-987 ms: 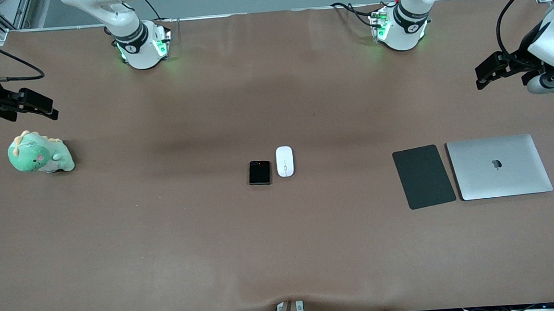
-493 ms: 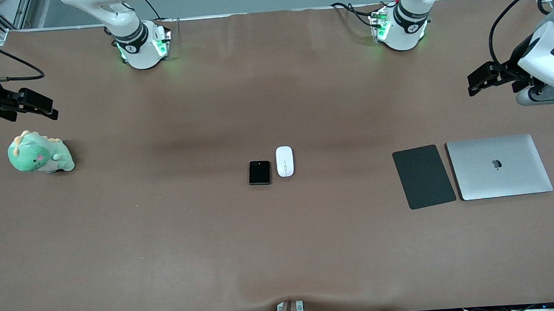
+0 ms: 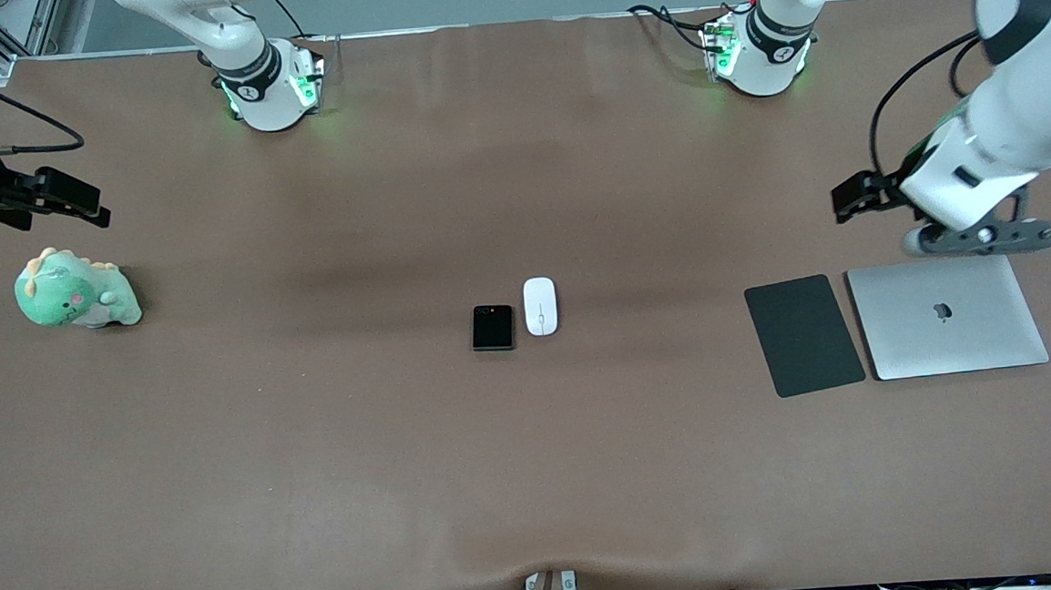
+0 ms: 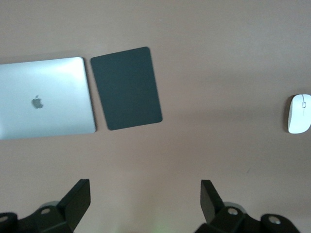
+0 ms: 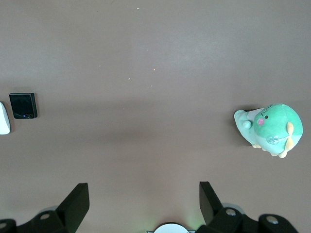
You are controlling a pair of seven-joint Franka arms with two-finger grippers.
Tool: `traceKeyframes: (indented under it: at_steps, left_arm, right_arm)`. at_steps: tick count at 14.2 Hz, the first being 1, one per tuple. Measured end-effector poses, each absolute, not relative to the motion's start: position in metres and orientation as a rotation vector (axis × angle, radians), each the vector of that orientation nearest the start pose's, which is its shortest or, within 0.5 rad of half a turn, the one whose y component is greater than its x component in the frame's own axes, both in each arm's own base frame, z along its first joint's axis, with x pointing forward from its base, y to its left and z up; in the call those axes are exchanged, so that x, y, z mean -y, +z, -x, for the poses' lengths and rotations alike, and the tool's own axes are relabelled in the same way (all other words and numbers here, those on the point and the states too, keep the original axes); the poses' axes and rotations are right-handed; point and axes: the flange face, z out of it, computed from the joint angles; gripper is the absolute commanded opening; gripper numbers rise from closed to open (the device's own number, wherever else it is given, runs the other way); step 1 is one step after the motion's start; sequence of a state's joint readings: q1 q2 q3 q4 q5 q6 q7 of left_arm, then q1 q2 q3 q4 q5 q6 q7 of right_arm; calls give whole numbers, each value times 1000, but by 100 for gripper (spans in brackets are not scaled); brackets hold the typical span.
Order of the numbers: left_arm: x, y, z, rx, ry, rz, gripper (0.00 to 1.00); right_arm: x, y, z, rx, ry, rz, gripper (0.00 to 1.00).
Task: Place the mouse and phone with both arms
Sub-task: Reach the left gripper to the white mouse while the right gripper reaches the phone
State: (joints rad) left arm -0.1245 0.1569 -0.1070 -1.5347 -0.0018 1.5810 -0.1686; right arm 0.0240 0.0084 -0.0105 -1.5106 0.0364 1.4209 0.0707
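The white mouse (image 3: 540, 306) and the black phone (image 3: 492, 327) lie side by side at the table's middle, the mouse toward the left arm's end. The mouse shows in the left wrist view (image 4: 299, 113); the phone (image 5: 23, 105) and the mouse's edge (image 5: 3, 118) show in the right wrist view. My left gripper (image 3: 851, 198) is open and empty in the air over bare table near the dark grey pad (image 3: 803, 334); its jaws stand wide apart (image 4: 145, 199). My right gripper (image 3: 73, 202) is open and empty, waiting over the table beside the plush toy (image 3: 75, 291); its jaws stand wide apart (image 5: 144, 201).
A closed silver laptop (image 3: 946, 316) lies beside the dark grey pad at the left arm's end. A green plush dinosaur sits at the right arm's end, also in the right wrist view (image 5: 268, 128). The two arm bases (image 3: 271, 87) (image 3: 755, 53) stand along the table's back edge.
My left arm has swung in from the table's end toward the middle, its gripper now over table near the pad and laptop. The right arm, mouse and phone have not moved.
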Motion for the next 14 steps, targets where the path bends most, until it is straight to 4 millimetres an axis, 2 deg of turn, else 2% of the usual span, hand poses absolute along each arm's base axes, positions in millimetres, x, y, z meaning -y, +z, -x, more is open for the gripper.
traceKeyframes:
  at_steps: [4, 9, 14]
  left_arm:
    - [194, 497, -589, -55, 148, 3143, 100]
    - [299, 431, -574, 30, 131, 3152, 100]
    - [382, 353, -555, 92, 113, 3174, 100]
  right_arm:
    - [-12, 636, -541, -83, 154, 3105, 100]
    - [-12, 636, -541, -83, 154, 3105, 100]
    - [-11, 636, -541, -84, 153, 3105, 100]
